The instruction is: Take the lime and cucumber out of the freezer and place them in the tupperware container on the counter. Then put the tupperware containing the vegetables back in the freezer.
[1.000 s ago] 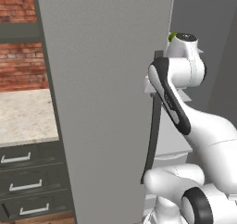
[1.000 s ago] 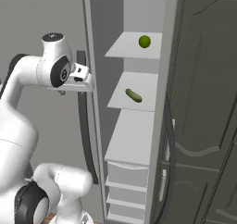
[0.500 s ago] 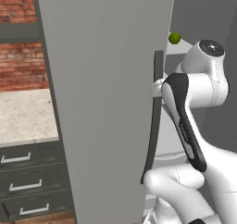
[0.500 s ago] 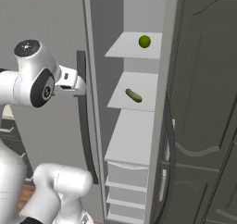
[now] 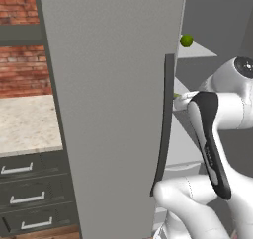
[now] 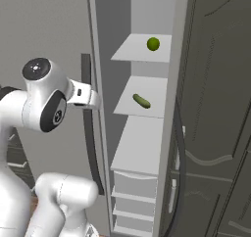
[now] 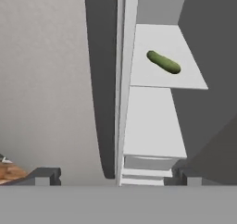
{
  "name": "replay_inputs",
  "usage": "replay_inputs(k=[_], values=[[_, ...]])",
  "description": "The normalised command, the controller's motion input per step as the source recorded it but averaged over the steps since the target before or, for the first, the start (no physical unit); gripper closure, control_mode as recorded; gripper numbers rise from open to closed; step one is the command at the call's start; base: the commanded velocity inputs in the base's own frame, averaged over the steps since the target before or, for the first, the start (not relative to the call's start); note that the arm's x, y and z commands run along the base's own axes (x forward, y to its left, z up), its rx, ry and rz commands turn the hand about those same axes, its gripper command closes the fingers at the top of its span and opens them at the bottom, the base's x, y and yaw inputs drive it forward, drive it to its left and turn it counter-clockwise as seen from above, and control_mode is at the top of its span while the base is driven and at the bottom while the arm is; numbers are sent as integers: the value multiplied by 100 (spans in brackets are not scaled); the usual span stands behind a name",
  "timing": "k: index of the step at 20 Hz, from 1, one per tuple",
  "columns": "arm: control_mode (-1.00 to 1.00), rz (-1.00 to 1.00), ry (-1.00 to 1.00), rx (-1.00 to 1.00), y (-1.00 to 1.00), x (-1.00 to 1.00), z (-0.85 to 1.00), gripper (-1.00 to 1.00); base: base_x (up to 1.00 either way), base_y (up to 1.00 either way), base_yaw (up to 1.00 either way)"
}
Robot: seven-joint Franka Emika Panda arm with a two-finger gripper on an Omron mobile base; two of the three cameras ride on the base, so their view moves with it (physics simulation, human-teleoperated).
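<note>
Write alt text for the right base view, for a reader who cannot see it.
An open freezer shows pale shelves, with a lime on the upper shelf and a cucumber lying on the shelf below. At left, the white robot arm reaches toward the freezer opening beside the door's dark handle; a dark panelled door stands at right.

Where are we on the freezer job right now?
Done: the freezer stands open. In hand: nothing; the hand is open, facing the shelves. Left: the lime sits on the upper shelf and the cucumber on the one below; both must go into the container, then the container into the freezer.
</note>
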Motion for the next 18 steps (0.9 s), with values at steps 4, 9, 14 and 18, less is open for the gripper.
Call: replay_inputs(k=[4, 9, 14, 18], values=[[-100, -13, 0, 0, -49, 1, 32, -100, 0, 0, 0], [-100, -6, 1, 0, -58, 6, 8, -100, 0, 0, 0], [-100, -4, 0, 0, -45, 25, 0, -100, 0, 0, 0], [-100, -1, 0, 0, -16, 16, 16, -100, 0, 0, 0]])
